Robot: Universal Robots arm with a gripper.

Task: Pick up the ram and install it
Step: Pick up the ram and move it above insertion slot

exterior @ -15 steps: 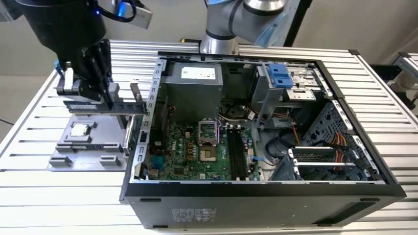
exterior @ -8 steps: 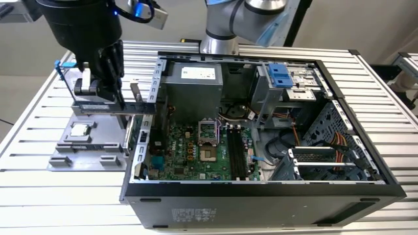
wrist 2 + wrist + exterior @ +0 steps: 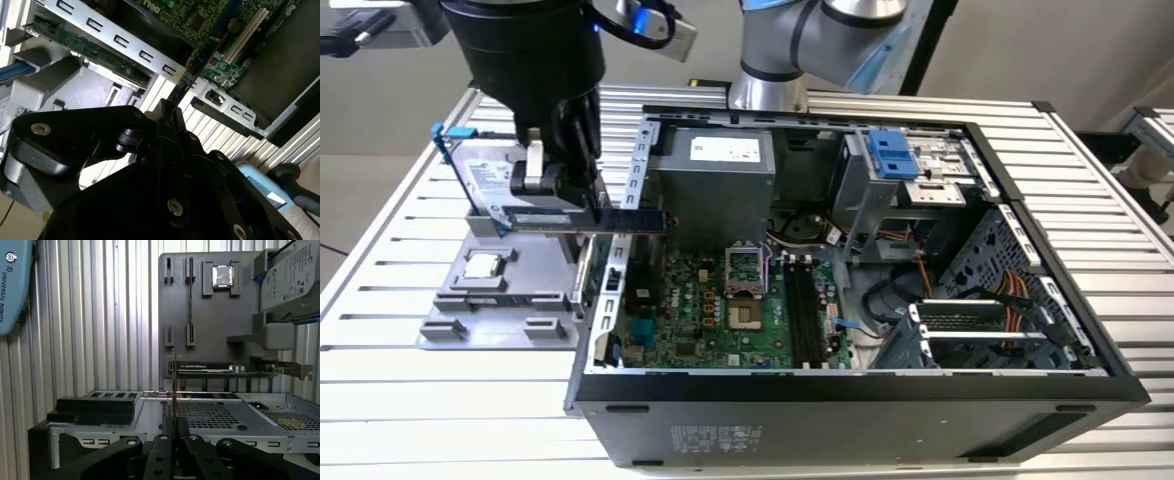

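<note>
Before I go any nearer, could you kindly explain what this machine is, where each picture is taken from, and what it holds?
This is one robot arm with a gripper. The exterior view comes from a camera off the arm; both wrist views come from cameras riding on it. On the slatted table sit an open computer case and a grey tray carrying a processor chip and a hard drive. The gripper is shut on the ram, a thin memory stick, near the case's wall on the exterior view's left.

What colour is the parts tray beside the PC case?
Grey parts tray; first wrist view shows it best.
</note>
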